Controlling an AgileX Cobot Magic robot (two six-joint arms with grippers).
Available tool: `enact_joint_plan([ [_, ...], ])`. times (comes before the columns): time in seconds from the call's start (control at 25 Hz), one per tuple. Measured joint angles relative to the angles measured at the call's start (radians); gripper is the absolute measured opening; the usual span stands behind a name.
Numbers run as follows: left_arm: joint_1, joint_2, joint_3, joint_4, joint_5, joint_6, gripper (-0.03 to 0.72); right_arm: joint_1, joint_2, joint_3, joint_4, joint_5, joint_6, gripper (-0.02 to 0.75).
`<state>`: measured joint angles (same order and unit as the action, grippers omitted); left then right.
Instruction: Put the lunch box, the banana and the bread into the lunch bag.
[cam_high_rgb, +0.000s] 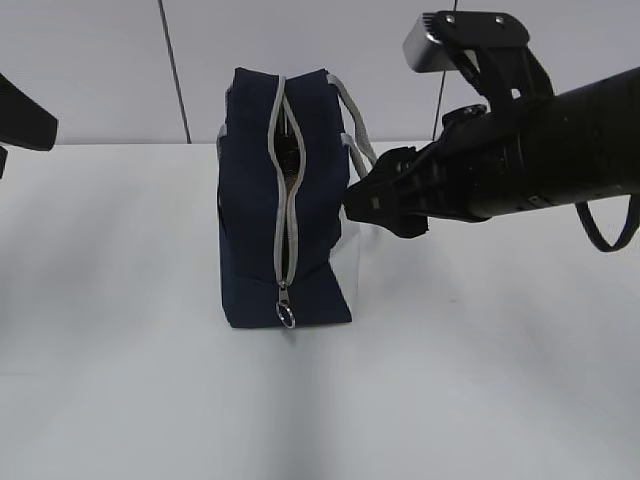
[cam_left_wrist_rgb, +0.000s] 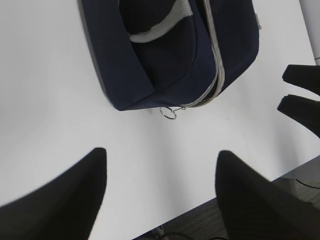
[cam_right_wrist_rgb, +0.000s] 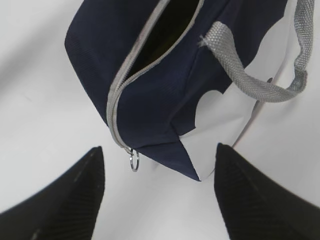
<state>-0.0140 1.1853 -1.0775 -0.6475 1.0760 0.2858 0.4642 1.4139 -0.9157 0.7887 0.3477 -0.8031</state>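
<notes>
The navy lunch bag (cam_high_rgb: 255, 200) stands upright on the white table, and its grey zipper (cam_high_rgb: 281, 180) gapes open along the top and front. The ring pull (cam_high_rgb: 287, 315) hangs at the bottom of the zipper. Something brownish shows dimly in the gap; I cannot tell what it is. The lunch box, banana and bread are out of view. My right gripper (cam_high_rgb: 362, 195) is open and empty, close beside the bag's right side by the grey handles (cam_high_rgb: 352, 120). In the right wrist view my gripper (cam_right_wrist_rgb: 159, 147) hangs over the bag's (cam_right_wrist_rgb: 150, 100) lower corner. My left gripper (cam_left_wrist_rgb: 161, 151) is open and empty, away from the bag (cam_left_wrist_rgb: 165, 55).
The table's front edge (cam_left_wrist_rgb: 240, 195) shows in the left wrist view, with dark floor and cables beyond it. The right gripper's fingers (cam_left_wrist_rgb: 300, 100) show at that view's right edge. The left arm (cam_high_rgb: 22, 118) is at the far left. A pale wall stands behind the table.
</notes>
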Motion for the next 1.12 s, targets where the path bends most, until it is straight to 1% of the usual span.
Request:
enact_joint_plan([
  [0.12,0.000,0.000,0.010,-0.005,-0.003,0.000,0.467,0.000,0.000,0.000,0.024,-0.016,-0.078,0.506],
  [0.2,0.000,0.000,0.015,-0.004,-0.007,0.000,0.467,0.000,0.000,0.000,0.070,-0.039,-0.157,0.505],
  [0.4,0.000,-0.001,0.030,-0.001,-0.021,0.000,0.466,0.004,-0.002,0.010,0.297,-0.076,-0.384,0.498],
  [0.64,0.000,-0.001,0.031,0.004,-0.029,0.001,0.467,0.036,-0.002,0.088,0.565,-0.118,-0.728,0.496],
  [0.72,0.000,0.000,0.031,0.004,-0.030,0.001,0.467,0.038,-0.002,0.093,0.631,-0.118,-0.805,0.496],
  [0.84,0.000,0.008,0.031,0.004,-0.033,0.001,0.467,0.038,-0.002,0.093,0.667,-0.085,-0.884,0.495],
  [0.96,0.000,0.017,0.031,0.004,-0.035,0.001,0.467,0.038,-0.002,0.093,0.672,0.049,-0.909,0.495],
  [1.12,0.000,0.019,0.031,0.011,-0.038,0.001,0.466,0.039,-0.002,0.093,0.668,0.171,-0.907,0.494],
])
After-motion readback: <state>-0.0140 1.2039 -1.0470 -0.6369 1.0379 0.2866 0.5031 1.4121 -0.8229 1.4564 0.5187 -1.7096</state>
